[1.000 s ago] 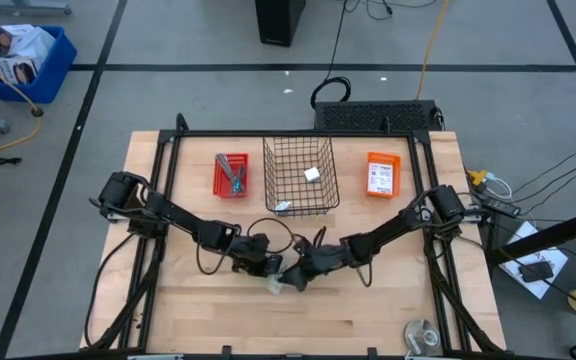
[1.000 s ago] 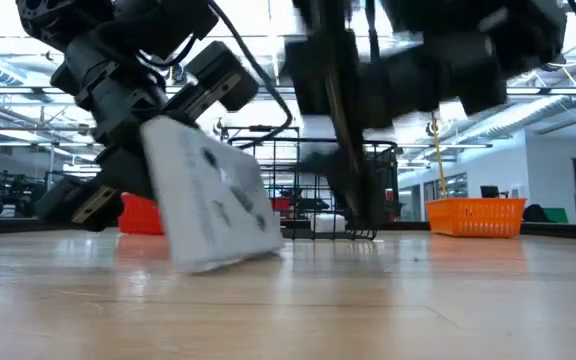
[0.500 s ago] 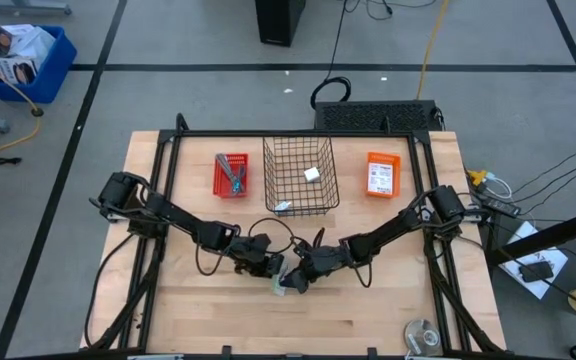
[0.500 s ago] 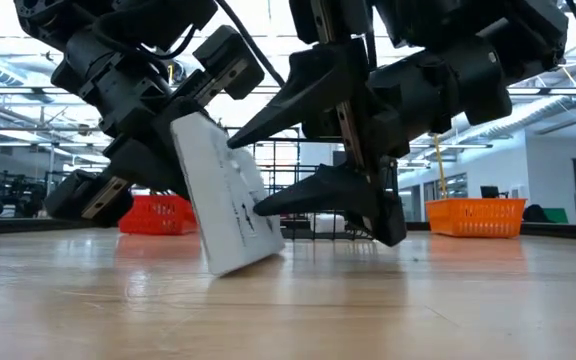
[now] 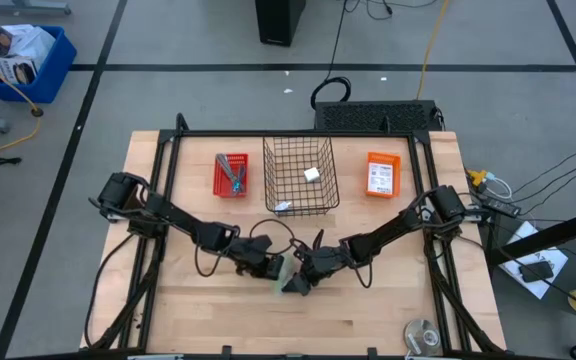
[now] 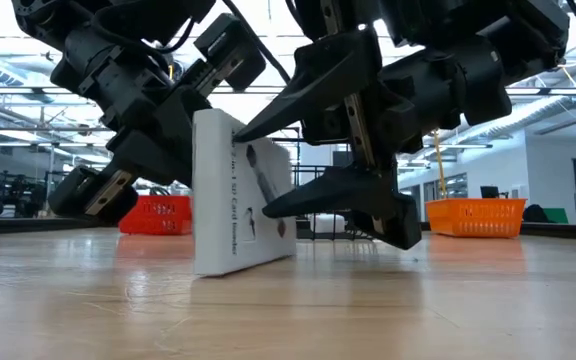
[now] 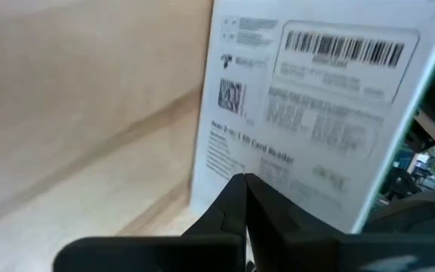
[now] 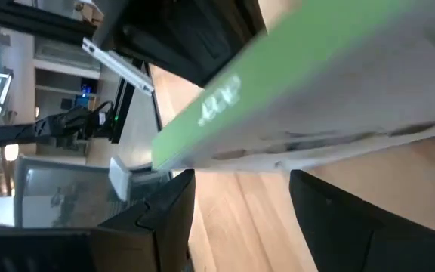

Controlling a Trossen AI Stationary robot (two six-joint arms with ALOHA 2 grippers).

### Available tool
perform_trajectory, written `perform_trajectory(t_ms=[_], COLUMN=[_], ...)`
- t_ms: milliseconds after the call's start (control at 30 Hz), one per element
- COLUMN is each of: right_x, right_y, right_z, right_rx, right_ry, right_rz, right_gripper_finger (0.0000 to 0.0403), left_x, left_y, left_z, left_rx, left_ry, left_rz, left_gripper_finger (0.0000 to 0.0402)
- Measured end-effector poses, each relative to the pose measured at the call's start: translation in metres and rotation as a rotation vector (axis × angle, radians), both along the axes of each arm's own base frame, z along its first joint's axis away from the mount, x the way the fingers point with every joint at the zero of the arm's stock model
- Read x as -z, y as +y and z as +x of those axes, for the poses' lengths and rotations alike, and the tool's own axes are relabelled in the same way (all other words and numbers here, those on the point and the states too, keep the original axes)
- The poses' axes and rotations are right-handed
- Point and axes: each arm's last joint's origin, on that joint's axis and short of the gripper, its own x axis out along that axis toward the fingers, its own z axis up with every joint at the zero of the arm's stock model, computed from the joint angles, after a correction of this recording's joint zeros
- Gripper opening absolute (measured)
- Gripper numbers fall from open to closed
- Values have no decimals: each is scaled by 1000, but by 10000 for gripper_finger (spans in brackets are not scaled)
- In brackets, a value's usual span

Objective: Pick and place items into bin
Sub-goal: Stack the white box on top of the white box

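Standing on one edge on the wooden tabletop (image 6: 298,310), near the front centre, is a flat white card-reader box (image 6: 240,200) with black printed text, a barcode label and a green side panel. The left gripper (image 5: 266,262) has its fingers (image 7: 236,208) pressed fully together and rests them against the box's labelled face rather than gripping it. The right gripper (image 6: 313,150) stands half open, one finger above and one below the box's far edge, straddling it without a visible squeeze. Farther back, the wire basket (image 5: 300,175) holds a small white block (image 5: 311,174) and a white packet (image 5: 282,206), between a red bin (image 5: 231,175) and an orange bin (image 5: 382,172).
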Motion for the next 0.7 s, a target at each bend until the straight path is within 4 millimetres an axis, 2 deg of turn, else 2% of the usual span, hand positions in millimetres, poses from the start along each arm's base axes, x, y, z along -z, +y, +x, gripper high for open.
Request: perform_trajectory(t_ms=[700], right_x=[0], right_y=[3], right_z=[-2], right_rx=[-43], right_ry=[22], right_rz=[22], right_gripper_finger=[210], left_x=[0], left_y=[-4], left_z=[-1], left_rx=[-10], left_ry=[0], left_rz=[11], left_gripper_finger=[10])
